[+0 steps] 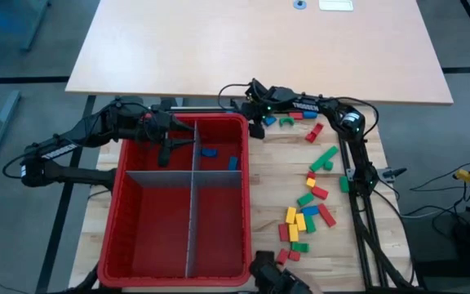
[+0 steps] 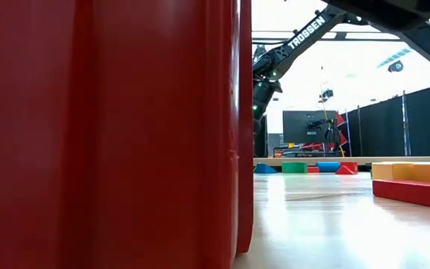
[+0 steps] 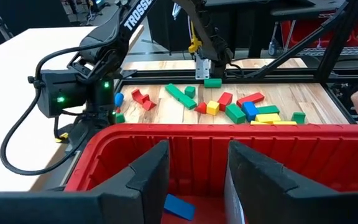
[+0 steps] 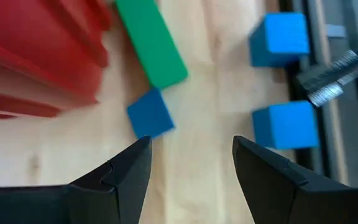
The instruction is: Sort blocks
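- Blocks [image 1: 304,219] lie loose on the wooden surface [image 1: 268,188] to the right of the red bin [image 1: 129,214]; two blue ones [image 1: 210,152] sit in the bin's far right compartment.
- Right gripper [image 4: 190,163] hangs low over the surface near the bin's far right corner, its fingers [image 4: 124,171] apart and holding nothing.
- Just ahead of those fingers are a small blue block [image 4: 150,112], a long green block [image 4: 151,41] and two lighter blue cubes [image 4: 284,124].
- Left gripper [image 3: 196,177] sits over the bin's far left compartment, fingers [image 3: 146,177] spread and empty, with a blue block [image 3: 179,206] in the next compartment.
- More red, green, yellow and blue blocks trail along the surface toward the near edge, beside the right arm [image 1: 357,175].
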Motion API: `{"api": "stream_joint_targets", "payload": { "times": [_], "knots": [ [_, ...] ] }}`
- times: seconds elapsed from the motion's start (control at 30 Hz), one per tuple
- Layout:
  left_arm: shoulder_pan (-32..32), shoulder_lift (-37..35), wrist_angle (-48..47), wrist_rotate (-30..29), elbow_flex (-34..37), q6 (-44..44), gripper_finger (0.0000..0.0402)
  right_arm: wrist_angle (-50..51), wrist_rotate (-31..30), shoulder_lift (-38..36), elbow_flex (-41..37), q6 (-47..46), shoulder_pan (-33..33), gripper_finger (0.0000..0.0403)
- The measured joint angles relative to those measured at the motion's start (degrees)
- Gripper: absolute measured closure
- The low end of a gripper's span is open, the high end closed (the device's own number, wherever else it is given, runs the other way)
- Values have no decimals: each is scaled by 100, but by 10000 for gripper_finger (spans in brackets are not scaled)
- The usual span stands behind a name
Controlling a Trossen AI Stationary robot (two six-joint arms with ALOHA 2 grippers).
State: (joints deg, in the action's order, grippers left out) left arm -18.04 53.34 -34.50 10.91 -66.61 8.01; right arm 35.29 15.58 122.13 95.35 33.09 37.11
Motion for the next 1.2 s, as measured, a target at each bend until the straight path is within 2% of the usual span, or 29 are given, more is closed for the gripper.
{"api": "stream_joint_targets", "payload": {
  "times": [0.33, 0.5, 0.7, 0.9, 1.2],
  "knots": [
    [-1, 0, -20, -397, 0, 73, 283, 393, -809, -274, 0, 86, 62, 203],
    [-1, 0, -45, -395, 0, 199, 301, 836, -797, -640, -9, -231, 203, 209],
    [1, 0, -125, -395, 0, 203, 316, 1257, -210, -1227, -282, -767, 246, 222],
    [-1, 0, -456, -393, 0, 203, 324, 1016, 675, -2108, -1094, -1280, 17, 242],
    [-1, 0, -571, -393, 0, 201, 324, -108, 608, -3982, -3146, -2237, -889, 275]
  ]
}}
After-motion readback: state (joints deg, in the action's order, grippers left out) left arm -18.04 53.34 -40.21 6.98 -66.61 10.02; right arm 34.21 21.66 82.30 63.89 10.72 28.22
